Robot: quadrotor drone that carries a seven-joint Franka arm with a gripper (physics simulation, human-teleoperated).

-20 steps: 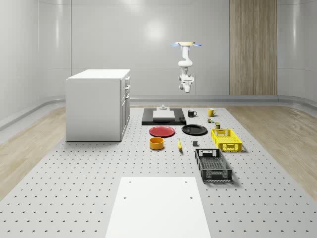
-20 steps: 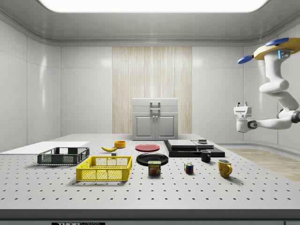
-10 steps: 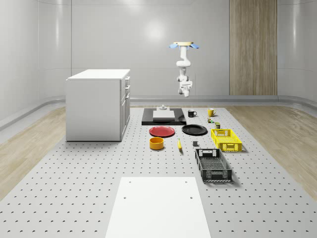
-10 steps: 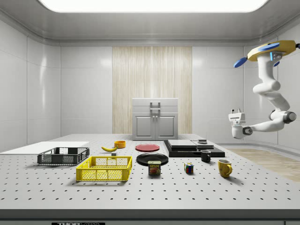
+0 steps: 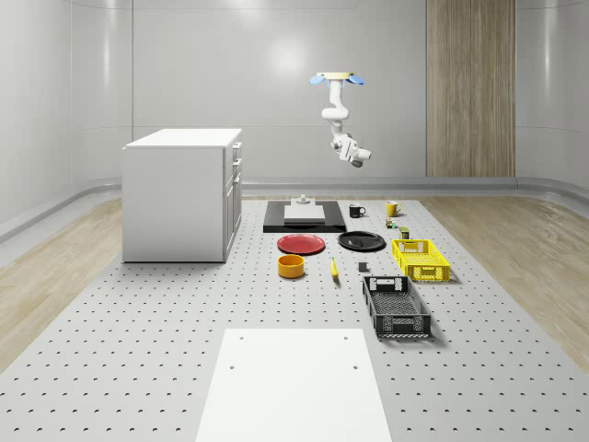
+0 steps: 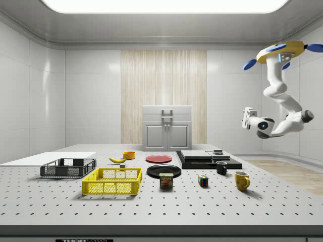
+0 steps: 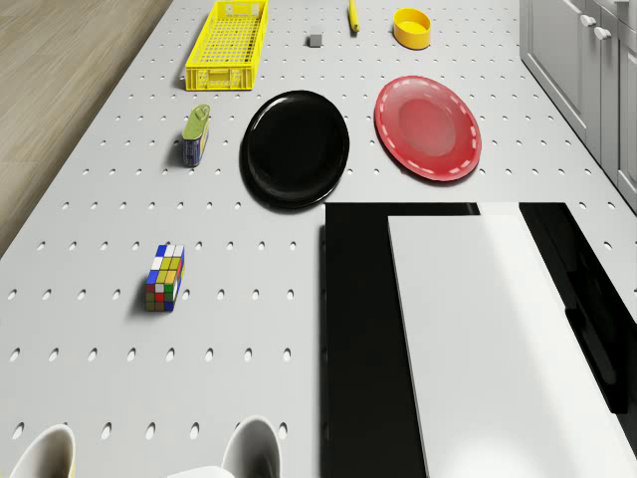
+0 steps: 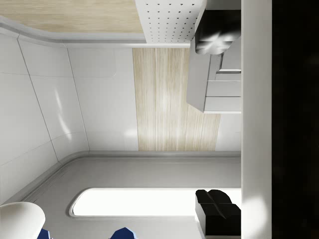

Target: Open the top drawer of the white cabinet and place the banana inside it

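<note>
**Approach to the cabinet, drawer not yet touched**

The gripper (image 6: 247, 117) hangs in open air at the end of a bent arm, high in the side view's right and clear of everything on the table (image 5: 138, 368). It holds nothing. Whether it is spread or pressed together I cannot tell at this range. In the whole-scene view it (image 5: 364, 155) sits just right of upper centre, above the far end of the table.

The drone (image 5: 336, 79) hovers above it, roughly over the black mat (image 5: 276, 224) at the table's far end, and rests on nothing.

The cabinet (image 5: 179, 198) stands at the whole-scene view's left, well apart from the gripper. Its top drawer (image 6: 167, 116) looks shut, flush with the front. The banana (image 5: 333, 268) lies on the table near the middle of the whole-scene view, just beside the orange bowl (image 5: 292, 266) and well apart from the cabinet.

Judged from this, the first step is in hand: getting to the drawer. The next move calls for bringing drone and arm across to the cabinet front, lowering the gripper to the top handle (image 6: 167, 112) and lining it up for a straight pull outward. The banana waits until the drawer stands open.
</note>
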